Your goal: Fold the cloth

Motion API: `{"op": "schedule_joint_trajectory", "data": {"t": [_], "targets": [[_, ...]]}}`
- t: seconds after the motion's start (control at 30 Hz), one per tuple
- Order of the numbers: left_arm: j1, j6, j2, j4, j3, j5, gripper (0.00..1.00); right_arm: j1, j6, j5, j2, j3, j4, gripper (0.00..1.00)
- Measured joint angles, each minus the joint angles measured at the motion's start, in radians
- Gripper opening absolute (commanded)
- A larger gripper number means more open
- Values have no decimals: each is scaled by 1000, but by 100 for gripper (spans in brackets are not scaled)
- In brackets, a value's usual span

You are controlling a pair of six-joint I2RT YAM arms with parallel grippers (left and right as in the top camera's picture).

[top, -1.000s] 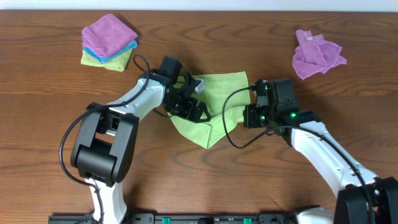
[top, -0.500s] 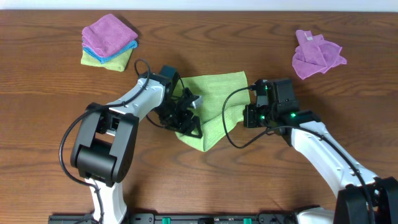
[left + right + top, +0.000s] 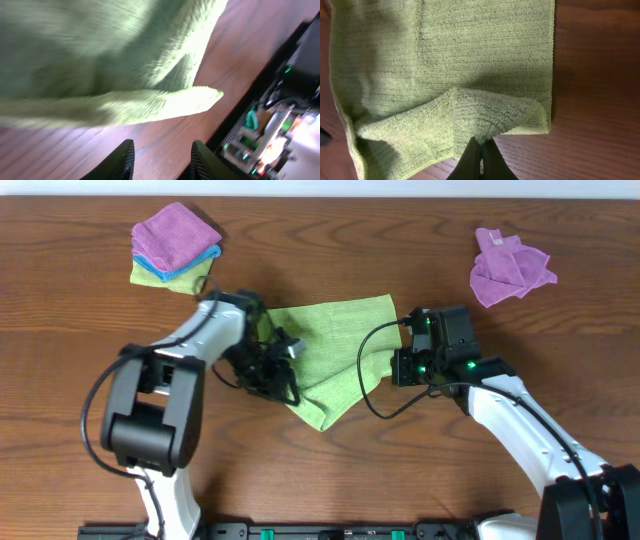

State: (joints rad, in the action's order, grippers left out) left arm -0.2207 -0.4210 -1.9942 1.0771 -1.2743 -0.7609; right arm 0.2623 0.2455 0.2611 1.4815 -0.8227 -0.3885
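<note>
The green cloth (image 3: 335,350) lies partly folded mid-table, one corner pointing to the front. My left gripper (image 3: 282,383) hangs at the cloth's left edge. In the left wrist view its jaws (image 3: 162,162) stand apart over bare wood with nothing between them, and the cloth (image 3: 100,60) lies blurred just beyond the tips. At the cloth's right edge my right gripper (image 3: 398,367) is shut. In the right wrist view its fingers (image 3: 480,160) pinch a raised fold of the cloth (image 3: 445,60).
A stack of folded purple, blue and yellow cloths (image 3: 175,245) sits at the back left. A crumpled purple cloth (image 3: 510,265) lies at the back right. A black cable (image 3: 362,380) loops over the green cloth's right part.
My left gripper slid off the cloth's middle toward the front left and its jaws narrowed. The cloth's front corner shifted slightly left. The right arm stayed still.
</note>
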Motion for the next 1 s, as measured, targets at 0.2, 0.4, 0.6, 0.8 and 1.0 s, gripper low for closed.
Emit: {"op": "schedule_joint_trajectory", "data": {"t": [0.2, 0.4, 0.6, 0.8, 1.0], "targets": [[153, 6, 64, 79, 0, -34, 62, 0, 0, 0, 0, 0, -3, 1], [158, 41, 65, 134, 0, -108, 78, 0, 0, 0, 0, 0, -3, 1], [154, 180, 65, 63, 19, -139, 79, 0, 10, 0, 0, 0, 5, 1], [148, 397, 65, -43, 106, -149, 84, 0, 15, 0, 0, 0, 12, 1], [82, 623, 65, -166, 135, -149, 88, 0, 26, 0, 0, 0, 12, 1]]}}
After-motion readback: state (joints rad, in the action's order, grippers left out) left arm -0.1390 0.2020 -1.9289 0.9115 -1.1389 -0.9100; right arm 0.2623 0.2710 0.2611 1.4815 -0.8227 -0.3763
